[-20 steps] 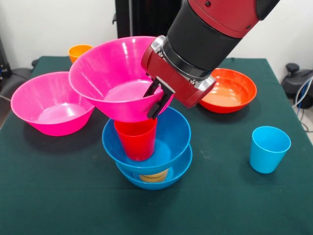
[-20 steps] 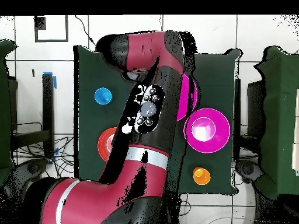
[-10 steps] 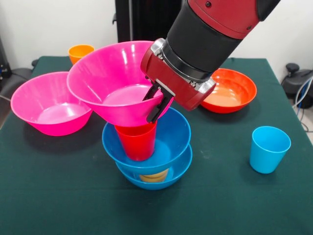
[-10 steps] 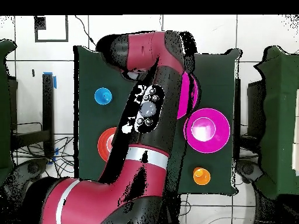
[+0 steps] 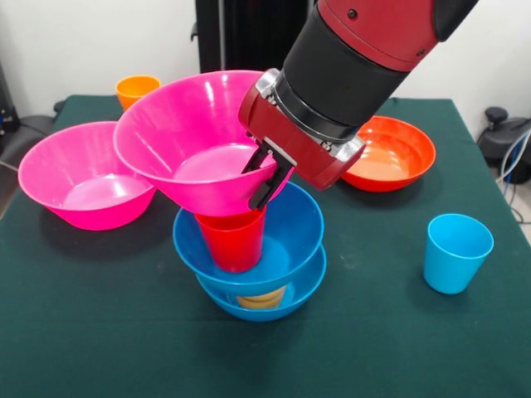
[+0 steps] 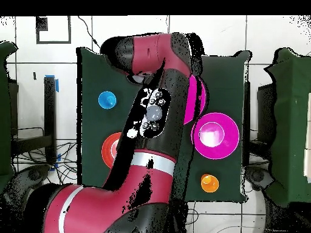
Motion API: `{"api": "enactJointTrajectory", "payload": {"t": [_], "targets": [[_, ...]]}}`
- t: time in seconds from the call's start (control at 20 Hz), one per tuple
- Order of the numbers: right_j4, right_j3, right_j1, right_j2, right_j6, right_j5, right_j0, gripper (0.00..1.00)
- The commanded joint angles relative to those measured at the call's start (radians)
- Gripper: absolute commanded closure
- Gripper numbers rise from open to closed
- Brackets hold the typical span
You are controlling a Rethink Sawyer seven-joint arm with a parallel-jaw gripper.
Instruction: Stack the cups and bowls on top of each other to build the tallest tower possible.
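1. The gripper [image 5: 267, 172] pinches the near rim of a pink bowl [image 5: 195, 137], one finger inside and one outside.
2. That bowl sits tilted on the red cup [image 5: 233, 239], its mouth leaning toward the picture's left.
3. The red cup stands inside the upper blue bowl [image 5: 282, 240] of the tower [image 5: 249, 265].
4. The upper blue bowl rests over a lower blue bowl [image 5: 290, 300]; something yellow [image 5: 260, 299] shows in the gap between the two bowls.
5. A second pink bowl [image 5: 79, 178] sits on the table [image 5: 99, 332] to the left, just beside the held one.
6. An orange cup [image 5: 135, 87] stands at the far left corner.
7. An orange-red bowl [image 5: 394, 153] lies behind the arm [image 5: 365, 50] on the right.
8. A light blue cup [image 5: 455, 251] stands alone, upright, at the near right, well apart from the tower.
9. From above, the arm covers the tower; only a sliver of the held pink bowl shows beside it.
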State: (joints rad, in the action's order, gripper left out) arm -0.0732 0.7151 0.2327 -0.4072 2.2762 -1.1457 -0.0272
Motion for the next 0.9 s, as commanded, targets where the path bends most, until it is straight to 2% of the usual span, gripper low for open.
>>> {"api": "enactJointTrajectory", "payload": {"t": [0.05, 0.9], "targets": [[-0.012, 0.009, -0.014, 0.095, -0.026, 0.026, -0.008, 1.00], [-0.024, -0.015, -0.031, 0.097, -0.026, 0.082, -0.004, 1.00]]}}
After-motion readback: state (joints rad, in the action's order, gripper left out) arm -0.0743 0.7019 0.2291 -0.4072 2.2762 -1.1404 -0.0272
